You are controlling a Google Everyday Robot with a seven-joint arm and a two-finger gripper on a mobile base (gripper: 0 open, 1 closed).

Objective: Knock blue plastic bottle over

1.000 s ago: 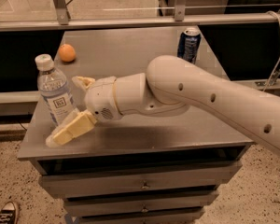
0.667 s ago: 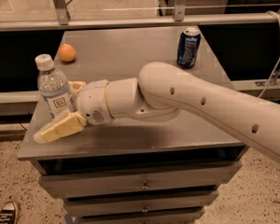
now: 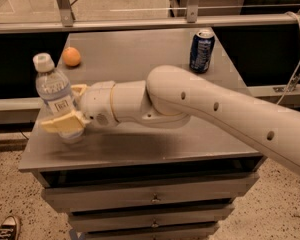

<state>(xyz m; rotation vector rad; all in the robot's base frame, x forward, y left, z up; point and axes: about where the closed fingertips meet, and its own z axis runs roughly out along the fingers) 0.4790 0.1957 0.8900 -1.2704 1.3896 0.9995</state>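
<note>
The blue plastic bottle (image 3: 54, 91), clear with a white cap and a pale label, stands near the left front edge of the grey table (image 3: 155, 146), leaning slightly to the left. My gripper (image 3: 70, 108) is closing at the bottle's lower half. One yellow finger (image 3: 62, 124) lies across the front of the bottle. The other finger (image 3: 80, 89) sits just behind it to the right. The white arm reaches in from the right, across the table.
A dark blue soda can (image 3: 201, 50) stands at the back right of the table. An orange (image 3: 71, 56) lies at the back left. Drawers (image 3: 150, 199) sit under the tabletop. A metal rail (image 3: 140, 23) runs behind. A shoe (image 3: 7, 228) shows on the floor at the lower left.
My gripper has moved left from beside the bottle to its base, with one finger now across its front. The bottle's top has tipped slightly to the left.
</note>
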